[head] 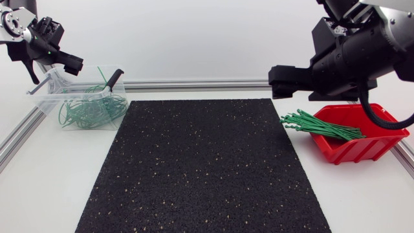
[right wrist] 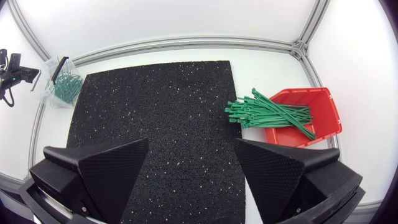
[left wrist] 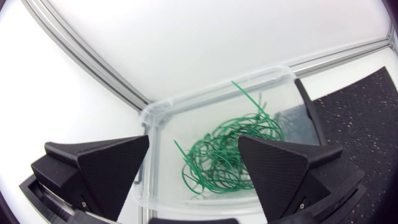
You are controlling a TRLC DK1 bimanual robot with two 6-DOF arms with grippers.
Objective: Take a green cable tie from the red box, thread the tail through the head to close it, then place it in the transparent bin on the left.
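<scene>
The transparent bin (head: 40, 91) at the table's far left holds a tangle of closed green cable ties (head: 90, 111). My left gripper (head: 53, 70) hangs open just above its far-left corner. In the left wrist view its fingers (left wrist: 115, 168) stand wide apart with nothing between them, and the bin (left wrist: 149, 116) with the looped ties (left wrist: 221, 155) lies below. The red box (head: 362, 150) at the right holds a bundle of straight green ties (head: 320, 126) sticking out over its left rim. My right gripper (head: 281, 81) is open, high above the mat's far right; box (right wrist: 323, 118), ties (right wrist: 267, 112).
A black speckled mat (head: 207, 168) covers the middle of the table. The bin's black handle lies along its right rim. An aluminium frame rail (head: 194, 85) runs along the far edge and down both sides.
</scene>
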